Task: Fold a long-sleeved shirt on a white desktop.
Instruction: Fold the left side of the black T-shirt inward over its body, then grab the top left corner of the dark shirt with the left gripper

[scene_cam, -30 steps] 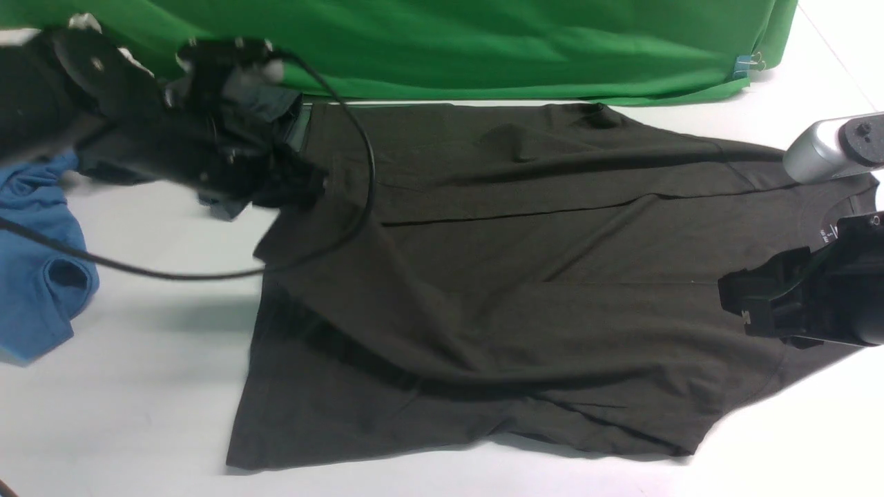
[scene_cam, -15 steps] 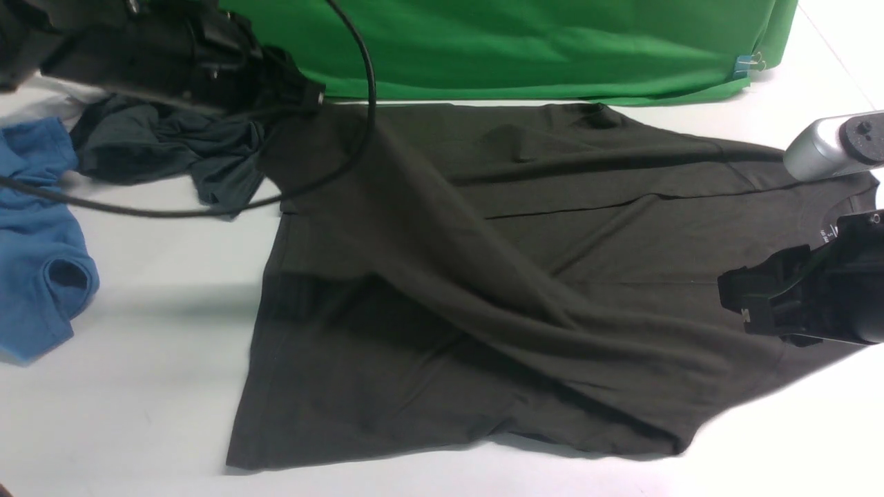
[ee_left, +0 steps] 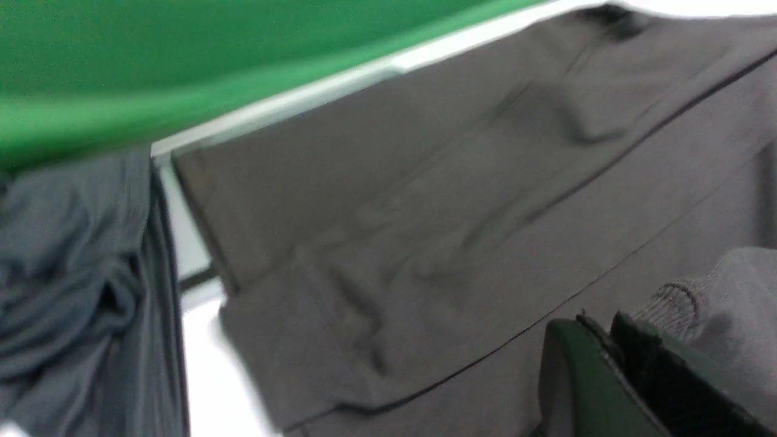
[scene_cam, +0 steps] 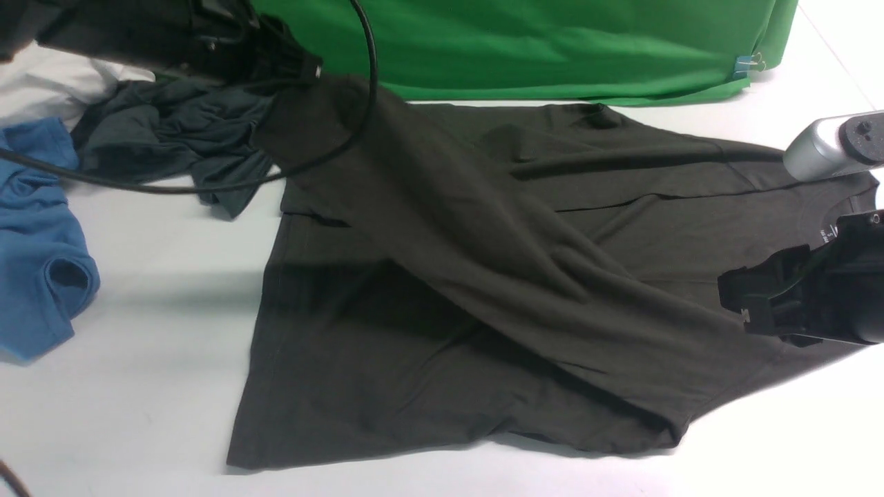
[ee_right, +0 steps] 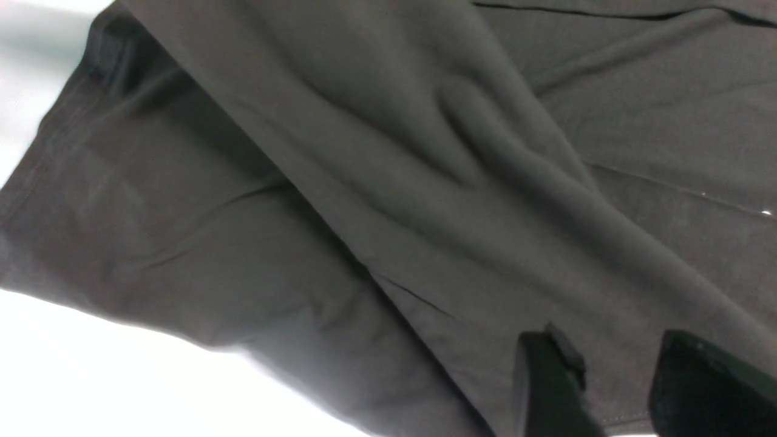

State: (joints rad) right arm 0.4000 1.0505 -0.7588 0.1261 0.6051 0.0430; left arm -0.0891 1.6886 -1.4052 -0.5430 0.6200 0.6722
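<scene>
The long-sleeved shirt (scene_cam: 442, 324), dark olive-brown, lies spread on the white desktop (scene_cam: 138, 400), its neck and small white label (scene_cam: 824, 235) at the right. One sleeve (scene_cam: 428, 200) rises off the body as a taut diagonal band toward the far left. My left gripper (scene_cam: 312, 71) is shut on that sleeve's end; in the left wrist view the jaws (ee_left: 601, 328) are pressed together with the ribbed cuff (ee_left: 698, 297) beside them. My right gripper (scene_cam: 736, 298) stands open well above the shirt's near shoulder. Cloth shows between its fingers (ee_right: 549, 376) in the right wrist view.
A charcoal-grey garment (scene_cam: 173, 148) is bunched at the far left beside the shirt, with a blue shirt (scene_cam: 38, 269) and white cloth (scene_cam: 41, 86) further left. A green backdrop (scene_cam: 525, 41) closes the far edge. A black cable (scene_cam: 173, 186) hangs from the left arm. A silver-grey part (scene_cam: 825, 148) sits at the right edge.
My left gripper has risen and drawn back with the sleeve, pulling it taut into a diagonal across the shirt and uncovering the grey garment. The right gripper has not moved.
</scene>
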